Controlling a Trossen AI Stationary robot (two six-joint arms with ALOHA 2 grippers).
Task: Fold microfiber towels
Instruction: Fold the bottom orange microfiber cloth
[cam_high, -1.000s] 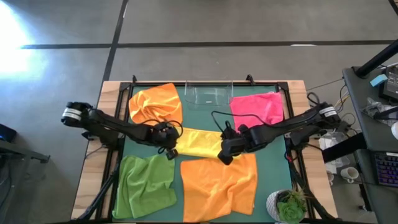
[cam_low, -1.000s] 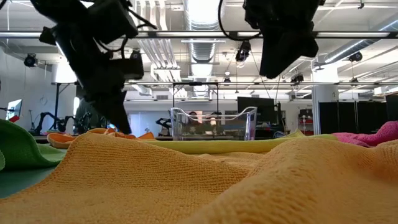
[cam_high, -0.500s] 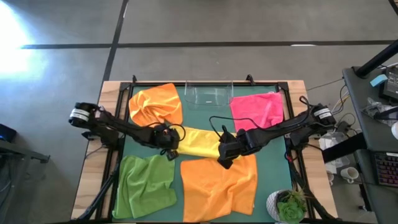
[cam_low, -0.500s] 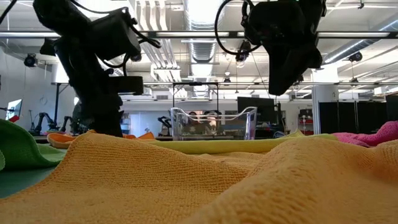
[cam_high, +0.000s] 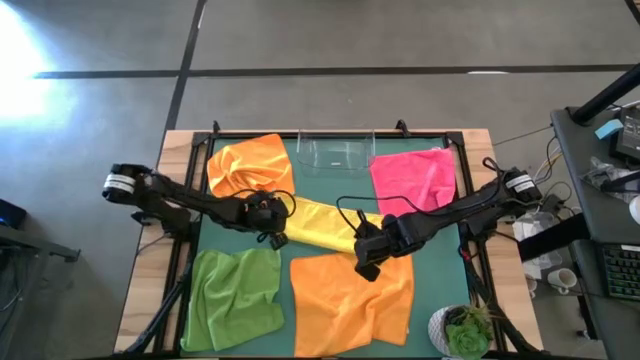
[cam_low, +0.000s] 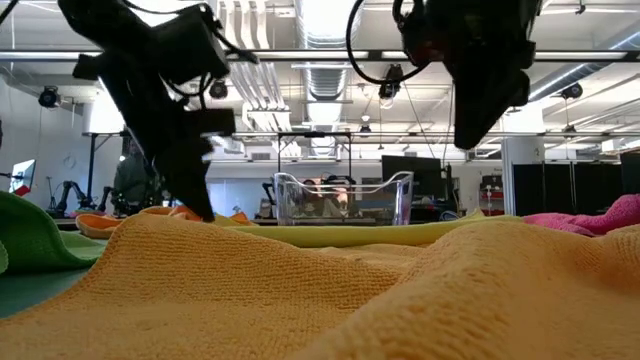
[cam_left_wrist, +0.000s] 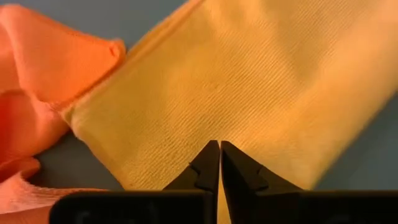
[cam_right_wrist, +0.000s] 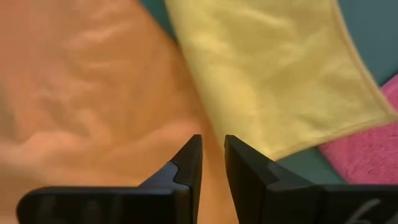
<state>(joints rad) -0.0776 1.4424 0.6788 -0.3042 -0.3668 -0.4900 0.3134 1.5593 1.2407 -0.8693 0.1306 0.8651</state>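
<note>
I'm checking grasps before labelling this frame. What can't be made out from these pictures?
- High view: whether the left gripper pinches the yellow towel; the arm covers the tips.
- Left wrist view: its fingers meet over yellow cloth; pinched or just above, unclear.
- Right wrist view: the right gripper stands slightly parted over the orange towel; contact unclear.
- Low view: the orange towel's near fold blocks the table; the clear bin's contents are unreadable.

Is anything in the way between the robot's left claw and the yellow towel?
Nothing visible is. The left gripper, shut, sits right over the yellow towel, with bare cloth past its tips. The orange towel lies off to one side.
</note>
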